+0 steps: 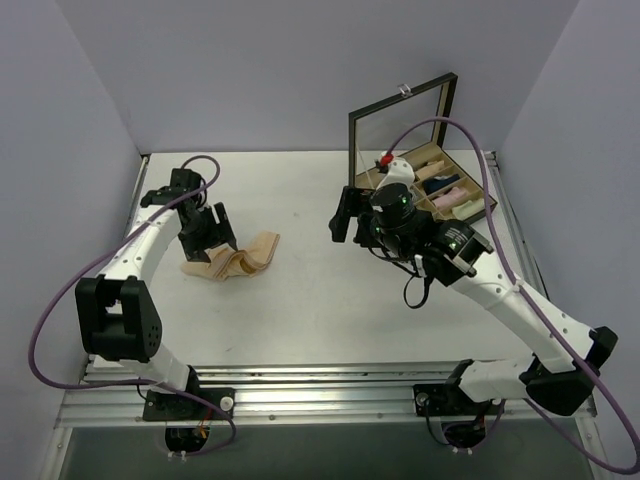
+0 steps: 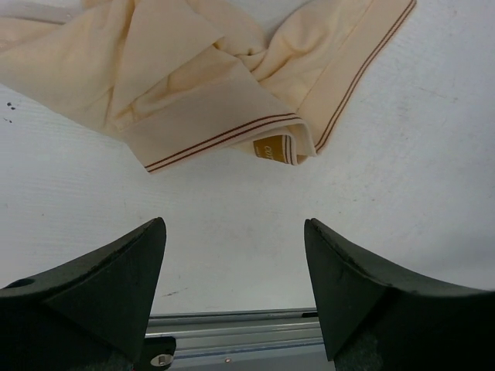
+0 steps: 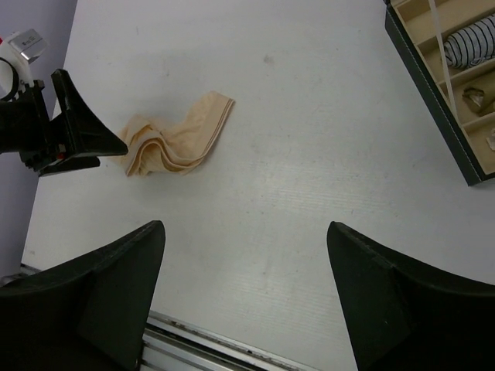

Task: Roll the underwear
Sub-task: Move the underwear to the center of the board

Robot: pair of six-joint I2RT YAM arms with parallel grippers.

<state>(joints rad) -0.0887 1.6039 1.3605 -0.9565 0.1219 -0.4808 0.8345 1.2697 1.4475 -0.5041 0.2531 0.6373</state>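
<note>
Hovering left gripper (image 2: 233, 226), jaws wide, beside crumpled underwear (image 2: 193, 85), likely to pinch hem; moving right gripper (image 3: 245, 226), also wide, well apart.

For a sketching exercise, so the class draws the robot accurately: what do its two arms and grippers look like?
The left arm and right arm have white links with black joints. A looping purple cable trails from each. The left gripper and right gripper each have two matte black, wedge-shaped fingers.

Bright even overhead light, soft faint shadows, sharp frames, no glare
</note>
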